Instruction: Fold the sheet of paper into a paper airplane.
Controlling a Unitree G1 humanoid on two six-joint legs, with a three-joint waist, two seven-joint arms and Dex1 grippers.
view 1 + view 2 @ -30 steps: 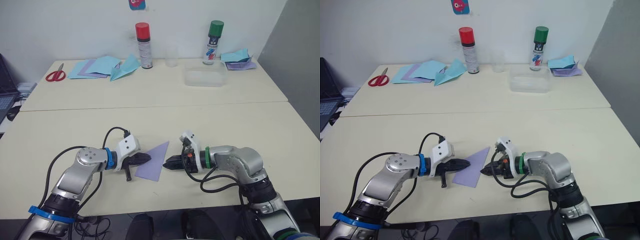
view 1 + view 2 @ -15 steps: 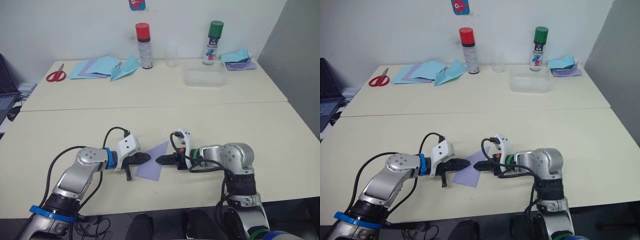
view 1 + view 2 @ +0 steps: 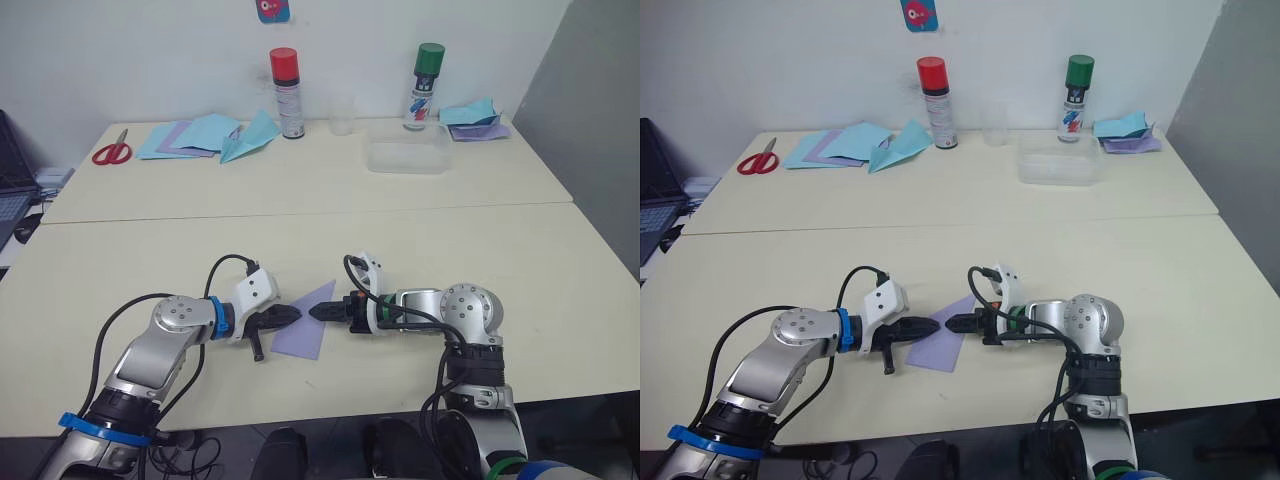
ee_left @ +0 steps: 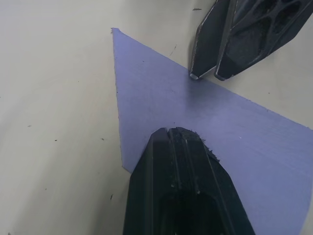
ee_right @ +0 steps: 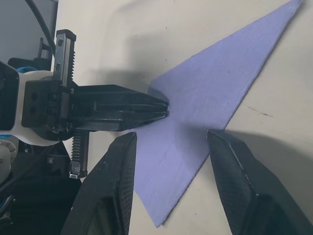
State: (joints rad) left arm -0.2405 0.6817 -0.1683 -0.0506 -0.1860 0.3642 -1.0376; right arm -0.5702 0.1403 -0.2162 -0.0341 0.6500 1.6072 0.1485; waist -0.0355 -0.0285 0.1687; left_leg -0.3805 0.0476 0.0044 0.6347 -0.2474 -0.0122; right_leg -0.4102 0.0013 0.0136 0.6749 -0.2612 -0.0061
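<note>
The sheet of paper (image 3: pixel 305 335) lies flat on the near table as a lavender pointed wedge, its tip away from me. My left gripper (image 3: pixel 293 316) is shut, and its joined tip (image 4: pixel 171 131) rests on the paper's (image 4: pixel 195 112) left edge. My right gripper (image 3: pixel 318 313) comes in from the opposite side and is open. Its two fingers (image 5: pixel 120 166) stand low over the paper (image 5: pixel 220 83), tips near the right edge. The two grippers nearly meet, tip to tip, over the wedge.
On the far table are red scissors (image 3: pixel 110 152), light-blue sheets (image 3: pixel 195 133), a light-blue paper plane (image 3: pixel 250 135), a red-capped can (image 3: pixel 288 92), a clear cup (image 3: pixel 343 113), a green-capped can (image 3: pixel 425 85), a clear tray (image 3: pixel 408 157) and a paper pile (image 3: pixel 475 117).
My right gripper has moved left, from beside the paper onto its right edge, close to the left gripper's tip. The left gripper and the paper have stayed put.
</note>
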